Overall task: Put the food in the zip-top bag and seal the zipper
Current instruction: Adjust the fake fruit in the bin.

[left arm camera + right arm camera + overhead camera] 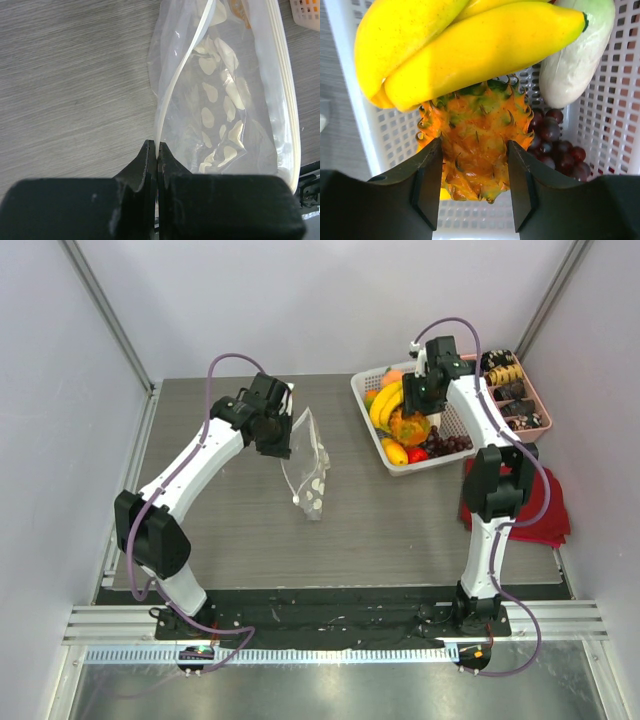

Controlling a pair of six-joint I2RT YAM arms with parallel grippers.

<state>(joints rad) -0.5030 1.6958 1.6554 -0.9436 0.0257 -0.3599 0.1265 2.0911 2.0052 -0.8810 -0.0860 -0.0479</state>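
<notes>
Bags: one zip-top bag [308,465] held up at mid-worktop [230,530], zipper [172,85] pinched in the closed left gripper [156,147] | food: one orange scaly fruit [480,120] clamped by the right gripper [474,150] over one white basket [362,390], beside bananas [470,45] and one grape bunch [555,145] | room: grey wood-grain worktop, pale walls.

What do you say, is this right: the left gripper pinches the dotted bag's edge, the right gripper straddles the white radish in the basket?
No. The right wrist view shows the right gripper straddling the orange scaly fruit, not the white radish; the left gripper does pinch the bag.
</notes>
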